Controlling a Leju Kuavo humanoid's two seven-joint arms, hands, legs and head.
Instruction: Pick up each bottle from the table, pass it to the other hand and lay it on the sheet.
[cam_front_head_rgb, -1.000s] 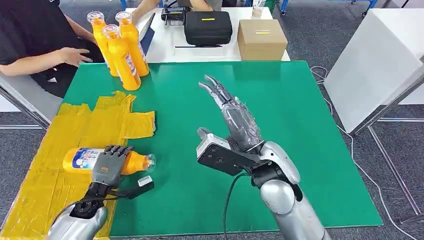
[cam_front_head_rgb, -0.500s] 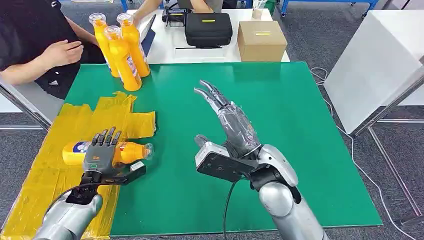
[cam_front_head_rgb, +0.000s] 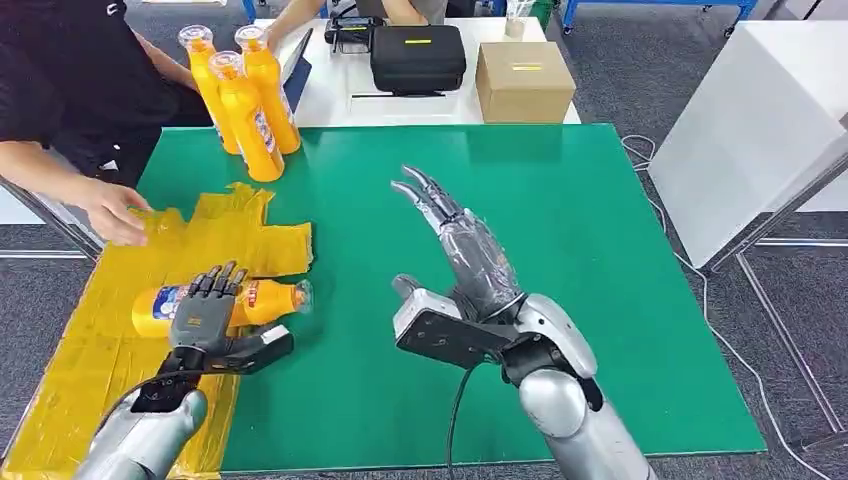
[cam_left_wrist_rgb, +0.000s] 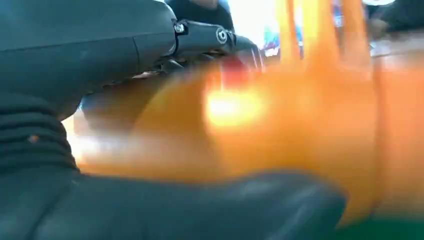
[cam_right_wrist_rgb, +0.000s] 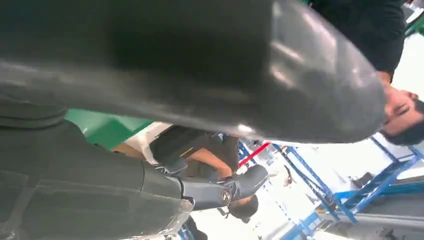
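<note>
No text, brand name or number can be read in any view. The lying bottle (cam_front_head_rgb: 215, 302) carries a blue and white label with a red patch; its print is too small to make out. The three standing bottles (cam_front_head_rgb: 243, 95) bear similar labels (blue and red marks on white), likewise illegible. The black case (cam_front_head_rgb: 418, 57) and the cardboard box (cam_front_head_rgb: 524, 80) each carry a yellow strip, no characters discernible.

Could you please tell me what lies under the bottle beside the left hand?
The bottle lies on the yellow sheet, its cap end over the green mat. The left hand covers its middle.
</note>
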